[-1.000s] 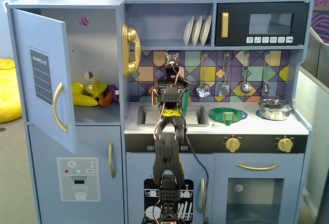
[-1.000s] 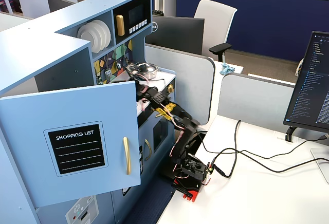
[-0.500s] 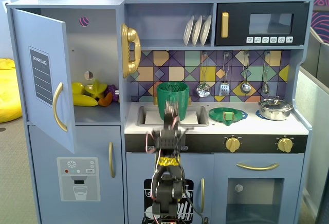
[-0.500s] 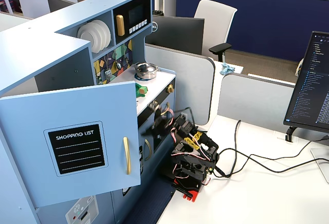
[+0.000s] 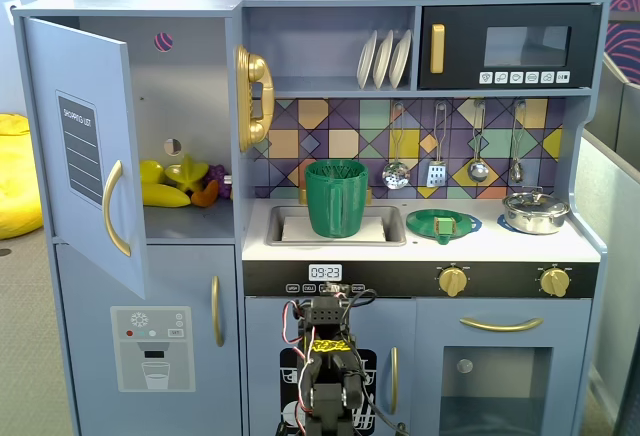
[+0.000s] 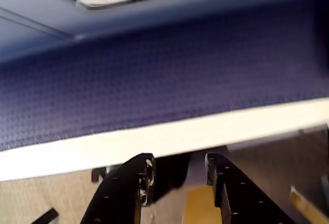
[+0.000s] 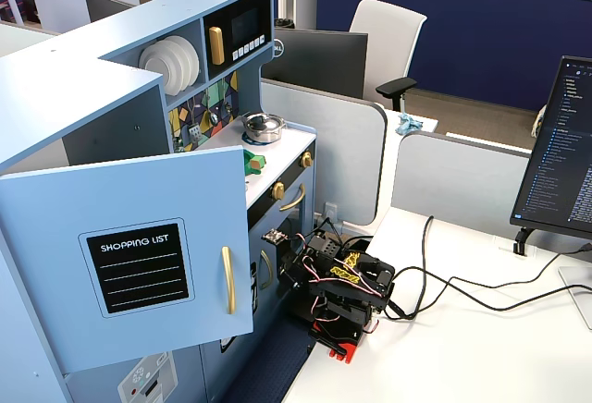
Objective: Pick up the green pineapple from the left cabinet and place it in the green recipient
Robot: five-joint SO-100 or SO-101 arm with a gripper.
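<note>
The left cabinet [image 5: 190, 106] stands open, its blue door [image 5: 85, 156] with the list label swung out; the door also shows in the other fixed view [image 7: 129, 255]. On its shelf I see a yellow banana [image 5: 165, 196] and a yellow star fruit [image 5: 188, 172]. No green pineapple shows in any view. The green ribbed cup [image 5: 337, 196] stands upright in the sink [image 5: 390, 228]. My arm [image 5: 325, 376] is folded low in front of the kitchen, far below the shelf. In the wrist view my gripper [image 6: 179, 158] is open and empty.
A flat green plate [image 5: 442, 223] and a steel pot [image 5: 535, 212] sit on the counter to the right of the sink. The arm [image 7: 344, 285] rests on a white desk [image 7: 462, 348] with cables trailing to the right. A monitor [image 7: 564, 163] stands at the far right.
</note>
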